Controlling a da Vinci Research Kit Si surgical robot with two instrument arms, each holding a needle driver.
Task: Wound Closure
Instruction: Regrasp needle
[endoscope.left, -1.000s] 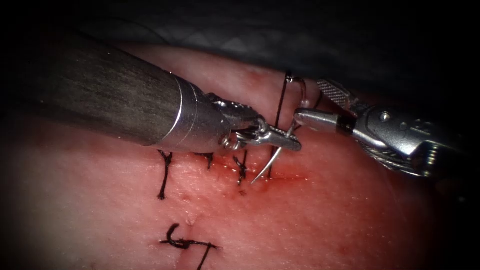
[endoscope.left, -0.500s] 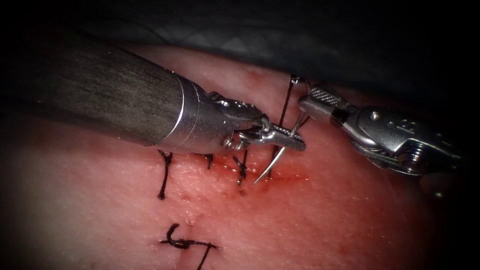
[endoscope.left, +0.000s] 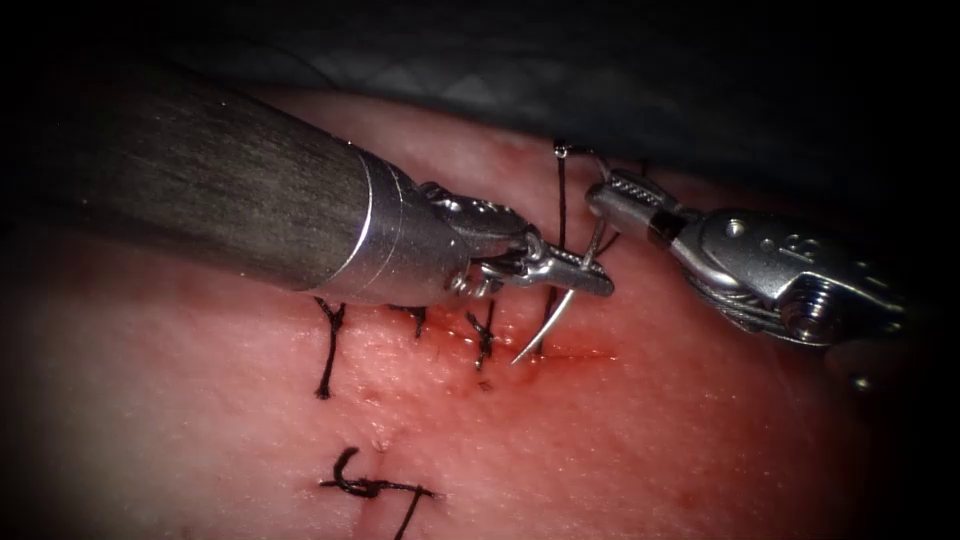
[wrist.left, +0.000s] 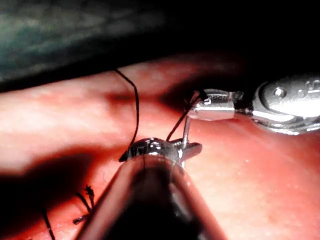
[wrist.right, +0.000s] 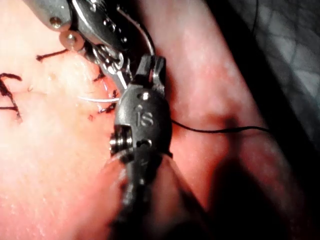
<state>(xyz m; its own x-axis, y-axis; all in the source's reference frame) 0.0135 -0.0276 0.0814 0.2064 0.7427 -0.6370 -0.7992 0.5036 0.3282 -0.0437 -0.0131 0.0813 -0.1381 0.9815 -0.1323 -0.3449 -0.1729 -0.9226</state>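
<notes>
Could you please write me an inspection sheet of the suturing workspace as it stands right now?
Surface: tissue wet with red fluid along the cut.
Job's things: needle out of the tissue, tip just above the cut; thread runs from its tail.
Clutter: tied stitches left of the needle; a knot nearer the camera.
Grippers: left tool shut on the needle's mid-curve; right tool shut on the needle near its tail.
Cables: nothing seen.
Surroundings: dark drape behind the tissue.
</notes>
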